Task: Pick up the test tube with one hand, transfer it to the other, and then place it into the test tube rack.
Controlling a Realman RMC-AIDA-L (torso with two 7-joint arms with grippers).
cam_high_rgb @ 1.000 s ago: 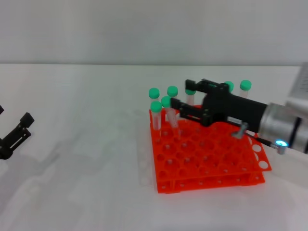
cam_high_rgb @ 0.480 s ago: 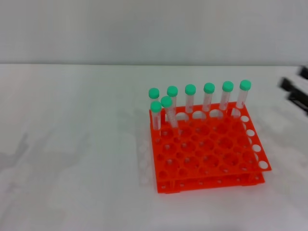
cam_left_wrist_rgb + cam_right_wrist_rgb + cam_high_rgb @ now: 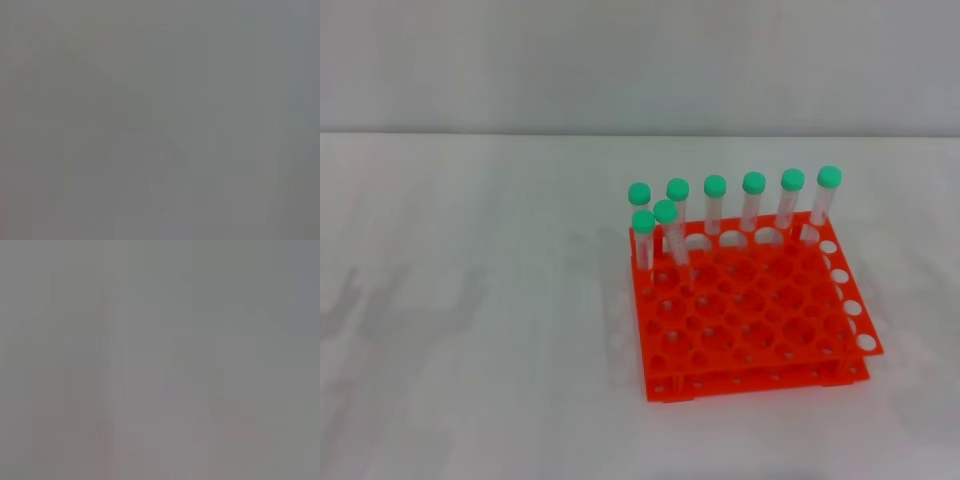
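The orange test tube rack (image 3: 760,335) stands on the white table right of centre in the head view. Several clear test tubes with green caps stand upright in its far and left holes. One of them (image 3: 672,240) leans a little in the second row near the rack's left corner. Which of them is the task's tube I cannot tell. Neither gripper shows in the head view. Both wrist views show only plain grey.
The white table (image 3: 470,330) spreads to the left and in front of the rack. A grey wall (image 3: 620,60) runs along the back edge.
The right gripper, over the rack's back rows one second ago, pulled away to the right and left the view. The left gripper at the left edge also left the view.
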